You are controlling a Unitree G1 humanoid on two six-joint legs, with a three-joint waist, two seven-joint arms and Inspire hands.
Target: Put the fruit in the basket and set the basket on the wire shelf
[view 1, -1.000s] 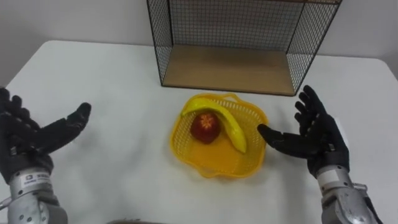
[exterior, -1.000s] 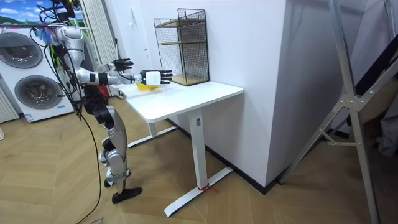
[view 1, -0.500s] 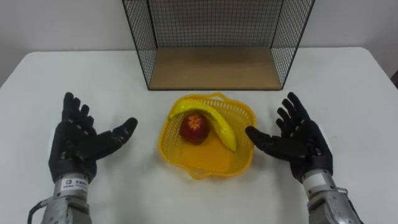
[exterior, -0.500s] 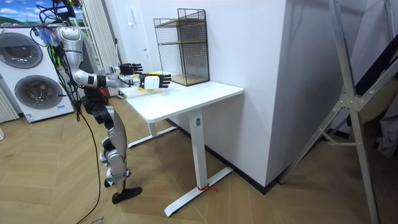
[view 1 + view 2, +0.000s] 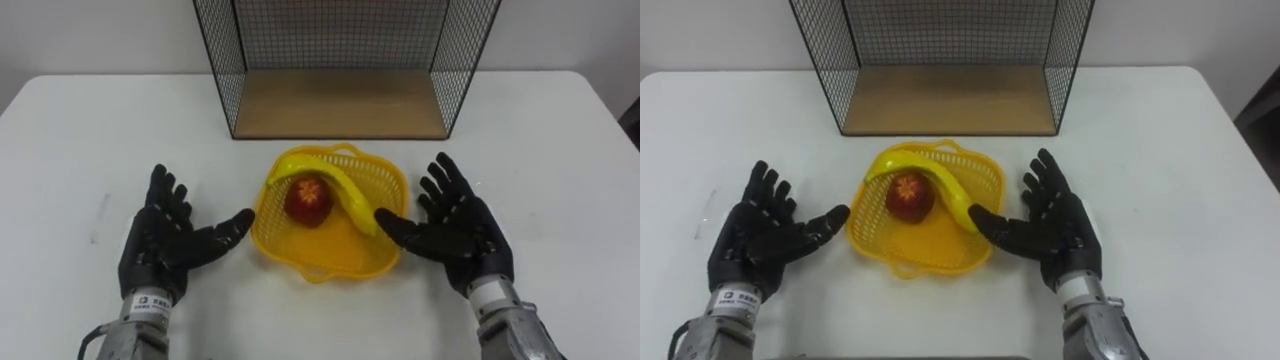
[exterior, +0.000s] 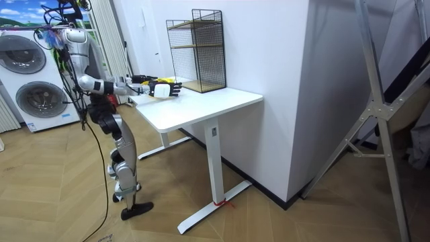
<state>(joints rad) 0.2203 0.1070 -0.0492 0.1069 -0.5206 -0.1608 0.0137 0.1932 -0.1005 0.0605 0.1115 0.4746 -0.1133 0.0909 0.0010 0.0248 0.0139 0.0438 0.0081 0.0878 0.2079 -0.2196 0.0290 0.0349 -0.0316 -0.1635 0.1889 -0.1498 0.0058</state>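
Centre frame, on a white table (image 5: 80,140): yellow basket (image 5: 320,272) holding a red apple (image 5: 308,199) and a banana (image 5: 335,180) (arched over the apple). Flanked by both hands, fingers spread, gripping nothing. Left hand (image 5: 165,245) lower left, thumb just beside the rim. Right hand (image 5: 458,228) lower right, thumb over the rim. Wire shelf (image 5: 340,100) at top centre, near the basket.

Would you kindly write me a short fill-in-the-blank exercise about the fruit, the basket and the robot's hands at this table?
1. The apple and banana lie in the ____ basket.
2. The basket stands ____ the left hand and the right hand.
3. Both hands are ____, holding nothing.
4. The basket rests on the table, in ____ of the shelf.

Missing words: yellow; between; open; front.
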